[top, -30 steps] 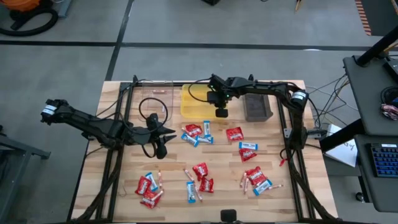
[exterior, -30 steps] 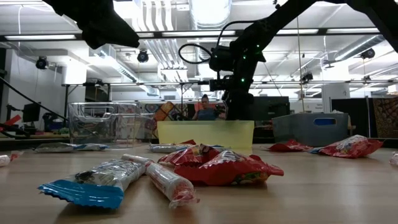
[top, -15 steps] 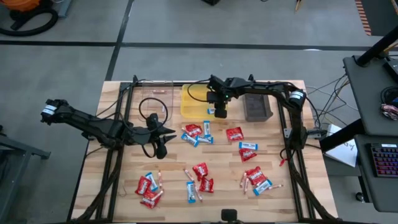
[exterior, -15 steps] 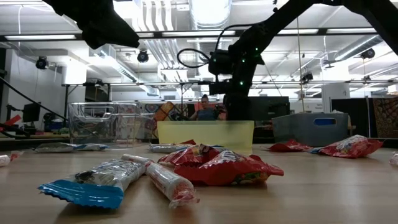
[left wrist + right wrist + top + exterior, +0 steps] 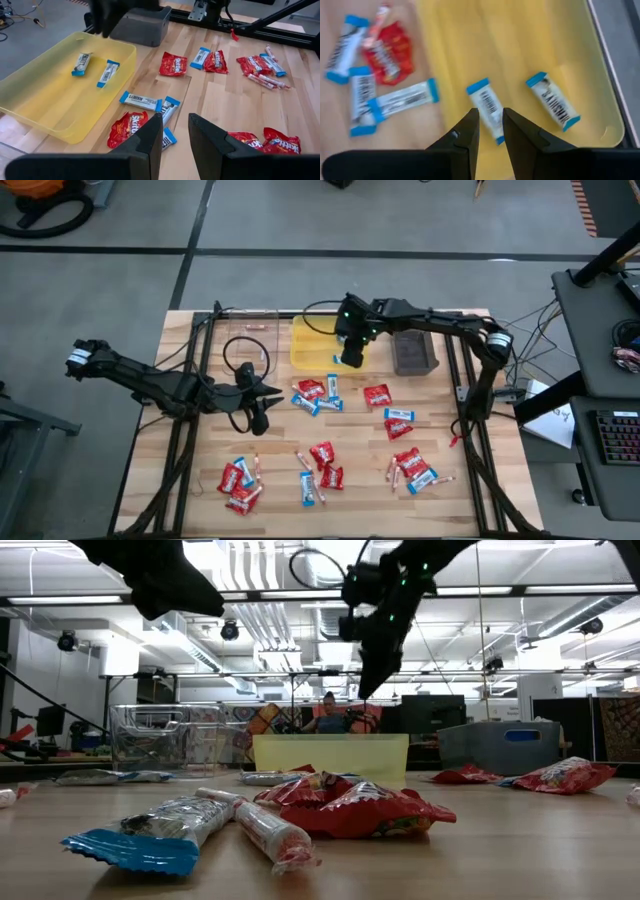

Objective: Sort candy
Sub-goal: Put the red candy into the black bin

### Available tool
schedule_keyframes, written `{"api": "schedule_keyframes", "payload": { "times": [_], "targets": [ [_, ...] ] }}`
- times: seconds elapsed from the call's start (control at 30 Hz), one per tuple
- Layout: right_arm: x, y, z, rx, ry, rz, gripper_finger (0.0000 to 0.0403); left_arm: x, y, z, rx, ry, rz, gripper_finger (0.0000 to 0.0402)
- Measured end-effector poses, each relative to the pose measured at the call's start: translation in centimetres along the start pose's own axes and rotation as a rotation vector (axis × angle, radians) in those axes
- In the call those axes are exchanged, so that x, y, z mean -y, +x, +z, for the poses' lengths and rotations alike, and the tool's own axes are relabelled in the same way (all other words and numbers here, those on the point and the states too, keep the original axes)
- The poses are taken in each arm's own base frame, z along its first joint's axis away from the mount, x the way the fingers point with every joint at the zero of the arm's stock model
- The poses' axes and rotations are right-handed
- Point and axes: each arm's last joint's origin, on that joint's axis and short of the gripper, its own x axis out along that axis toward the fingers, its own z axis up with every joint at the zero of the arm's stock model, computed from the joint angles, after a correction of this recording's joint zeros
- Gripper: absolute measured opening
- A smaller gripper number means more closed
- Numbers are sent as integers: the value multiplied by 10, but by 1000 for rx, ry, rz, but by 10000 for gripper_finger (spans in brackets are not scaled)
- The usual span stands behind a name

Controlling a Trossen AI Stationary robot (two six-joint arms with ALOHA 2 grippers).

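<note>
Right gripper [image 5: 487,131]: jaws slightly apart, empty, above yellow tray [image 5: 530,45].
Yellow tray: two blue-and-white bars [image 5: 489,109] inside.
Left gripper [image 5: 175,135]: jaws slightly apart, empty, over scattered candy [image 5: 322,452].

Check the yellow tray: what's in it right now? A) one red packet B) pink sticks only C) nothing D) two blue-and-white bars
D: the right wrist view shows two blue-and-white bars lying apart on the floor of the yellow tray, and the left wrist view shows the same pair; no red packets or sticks are inside.
</note>
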Motion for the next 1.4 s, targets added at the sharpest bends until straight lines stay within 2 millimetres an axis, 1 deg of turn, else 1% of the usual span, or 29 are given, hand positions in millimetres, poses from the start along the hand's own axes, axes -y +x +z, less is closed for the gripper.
{"api": "schedule_keyframes", "payload": {
  "times": [0.17,0.33,0.47,0.6,0.77,0.83,0.97,1.13,1.4],
  "targets": [
    [-32,-21,-4,-34,5,42,83,1,0,1,13,-9,-6,77],
    [-68,-34,-12,-95,2,85,110,1,0,2,23,-23,-10,77],
    [-93,-36,-18,-154,64,96,135,1,0,2,24,-38,-13,77],
    [-111,-38,-24,-214,207,88,154,3,-1,2,23,-42,-20,77],
    [-138,-39,-38,-291,221,80,166,5,-2,2,32,-43,-36,77],
    [-146,-38,-45,-306,226,69,167,6,-3,2,33,-43,-42,77],
    [-152,-36,-61,-342,254,45,167,8,-3,2,34,-43,-50,77],
    [-148,-33,-84,-368,333,-12,167,10,-4,2,38,-44,-59,77],
    [-136,-27,-114,-232,521,-126,167,10,-4,2,44,-49,-62,77]
  ]
}}
